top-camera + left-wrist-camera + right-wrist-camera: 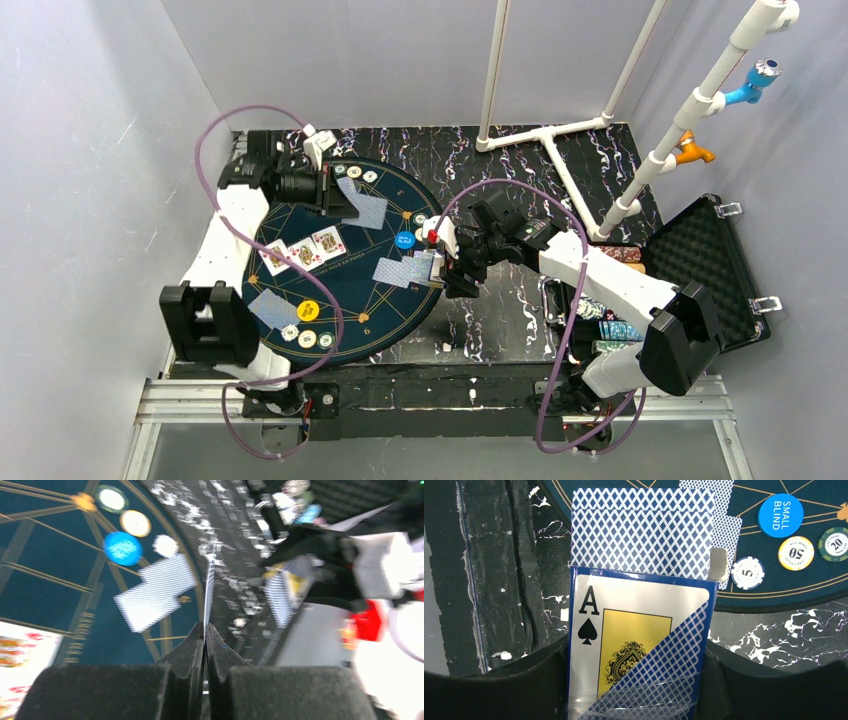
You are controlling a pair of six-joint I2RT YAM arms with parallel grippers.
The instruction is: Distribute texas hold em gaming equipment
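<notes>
A dark-blue round mat carries the poker gear. My left gripper hangs over its far side, shut on a playing card, which shows edge-on as a thin white line in the left wrist view. My right gripper is at the mat's right edge, shut on a card box printed with an ace of spades. Patterned-back cards stick out of its top. Three face-up cards lie on the mat, and face-down cards lie near the blue small-blind disc.
Chips sit beside the blue disc, a yellow disc and chips lie at the mat's near edge, and more chips lie at its far edge. An open black foam-lined case stands at the right. A white pipe frame rises behind.
</notes>
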